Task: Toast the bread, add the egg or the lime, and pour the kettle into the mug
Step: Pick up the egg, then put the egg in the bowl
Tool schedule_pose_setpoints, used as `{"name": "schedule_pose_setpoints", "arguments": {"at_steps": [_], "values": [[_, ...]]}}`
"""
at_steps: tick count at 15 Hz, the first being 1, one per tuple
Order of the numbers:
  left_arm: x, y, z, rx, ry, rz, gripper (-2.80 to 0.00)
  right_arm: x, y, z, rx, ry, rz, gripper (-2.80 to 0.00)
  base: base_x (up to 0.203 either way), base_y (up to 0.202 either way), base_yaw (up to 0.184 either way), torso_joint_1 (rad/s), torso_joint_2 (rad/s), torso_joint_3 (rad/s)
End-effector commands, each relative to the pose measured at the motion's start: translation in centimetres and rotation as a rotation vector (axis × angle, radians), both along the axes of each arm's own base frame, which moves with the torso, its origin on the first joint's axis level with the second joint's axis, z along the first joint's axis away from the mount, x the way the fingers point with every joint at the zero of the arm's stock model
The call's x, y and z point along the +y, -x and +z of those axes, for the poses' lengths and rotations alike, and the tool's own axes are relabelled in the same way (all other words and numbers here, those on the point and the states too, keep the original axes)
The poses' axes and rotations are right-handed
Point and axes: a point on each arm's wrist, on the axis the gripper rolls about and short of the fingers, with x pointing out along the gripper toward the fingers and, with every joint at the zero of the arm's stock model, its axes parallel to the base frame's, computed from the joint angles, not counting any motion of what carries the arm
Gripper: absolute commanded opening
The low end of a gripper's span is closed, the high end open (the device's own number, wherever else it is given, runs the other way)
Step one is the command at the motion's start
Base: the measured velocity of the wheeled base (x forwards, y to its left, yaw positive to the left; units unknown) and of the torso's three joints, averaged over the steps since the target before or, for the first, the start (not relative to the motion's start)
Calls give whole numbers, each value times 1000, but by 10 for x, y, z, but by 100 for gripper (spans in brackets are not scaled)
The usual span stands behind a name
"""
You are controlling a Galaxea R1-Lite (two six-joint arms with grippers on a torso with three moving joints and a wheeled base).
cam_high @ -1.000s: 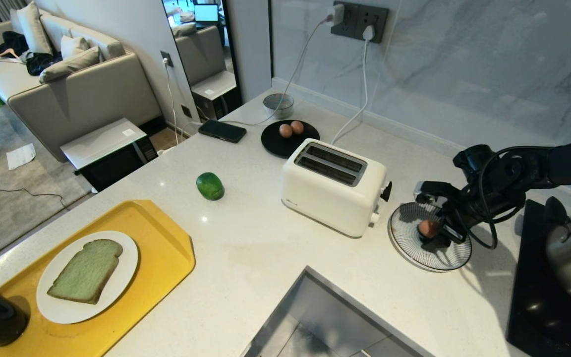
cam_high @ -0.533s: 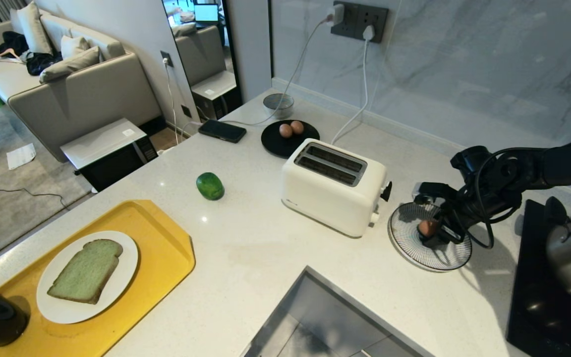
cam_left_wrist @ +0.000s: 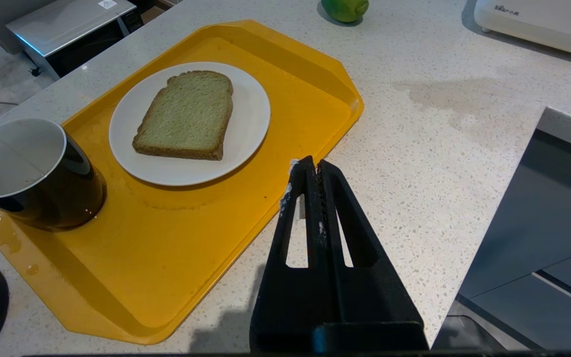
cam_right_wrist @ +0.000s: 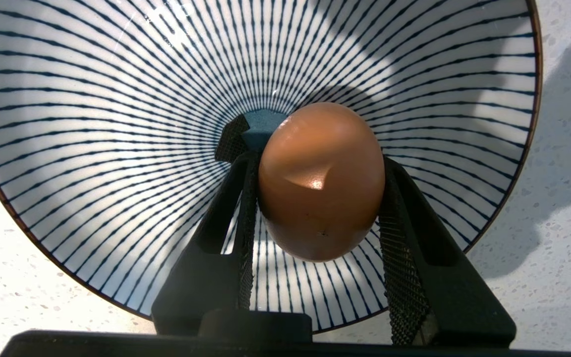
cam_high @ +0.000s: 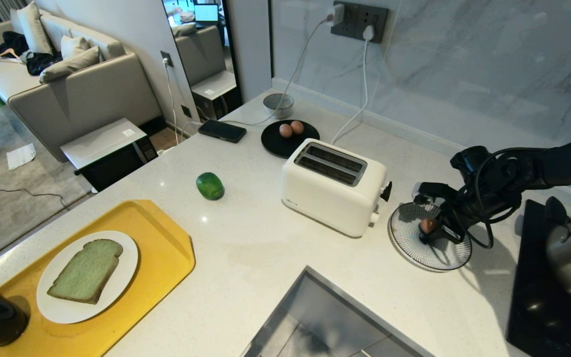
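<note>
Eggs: three; one egg (cam_right_wrist: 321,181) clamped by right gripper (cam_right_wrist: 315,173) over striped bowl (cam_high: 404,245), two eggs (cam_high: 291,129) on black plate (cam_high: 275,144). One bread (cam_high: 87,270), one lime (cam_high: 210,186). Left gripper (cam_left_wrist: 313,171) clenched, empty.

Head view overlooks counter (cam_high: 265,258); wrists close (both share it).

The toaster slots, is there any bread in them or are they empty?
Empty. Both slots of the toaster look dark and bare, and the bread lies flat on the white plate.
</note>
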Motion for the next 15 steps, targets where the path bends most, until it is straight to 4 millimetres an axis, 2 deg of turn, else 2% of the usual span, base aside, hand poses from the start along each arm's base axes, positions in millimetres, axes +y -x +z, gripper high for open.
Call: {"name": "schedule_pose_setpoints", "arguments": {"at_steps": [1,4,7,12,15], "values": [[0,0,0,1,-1,0,-280,0,2,3,-5,2,5,-280,0,0,0,0,0,0],[0,0,0,1,0,1,-280,0,6,12,-22,-1,6,-280,0,0,0,0,0,0],[0,0,0,1,0,1,-280,-1,21,34,-58,-9,-2,-280,0,0,0,0,0,0],[0,0,0,1,0,1,-280,-4,64,86,-159,-45,-77,-280,0,0,0,0,0,0],[0,0,0,1,0,1,-280,-4,101,122,-249,-66,-109,-280,0,0,0,0,0,0]]}}
